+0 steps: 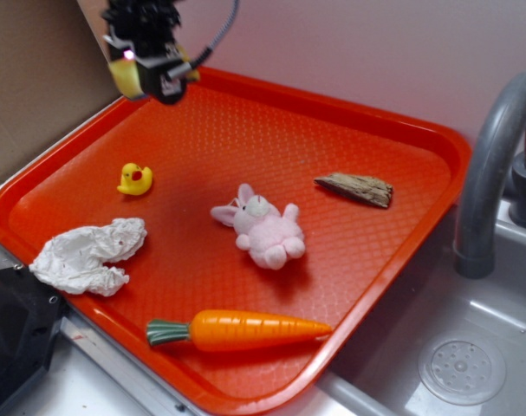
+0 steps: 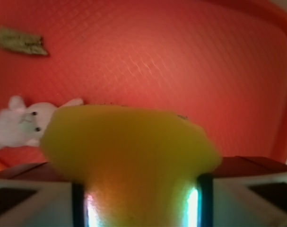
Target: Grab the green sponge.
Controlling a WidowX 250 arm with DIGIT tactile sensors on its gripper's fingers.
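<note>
Sponge [image 2: 129, 146], yellow foam, one item: you have it pinched between the closed-in fingers of your gripper [image 1: 146, 74], raised clear above the tray's [image 1: 401, 130] far corner, bulging past the jaws because the squeeze compresses its middle; bunny [image 1: 263, 227] lies well below.

Tool [image 1: 134, 76] raised at the far-left corner, jaws clamped on the green sponge [image 2: 129, 156].

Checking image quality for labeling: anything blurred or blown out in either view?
Wrist view: the green sponge held in the gripper fills the foreground, soft-focus, with bright glare streaks beside the pads. Exterior view: mostly sharp; the plush bunny and crumpled tissue look slightly overexposed.
</note>
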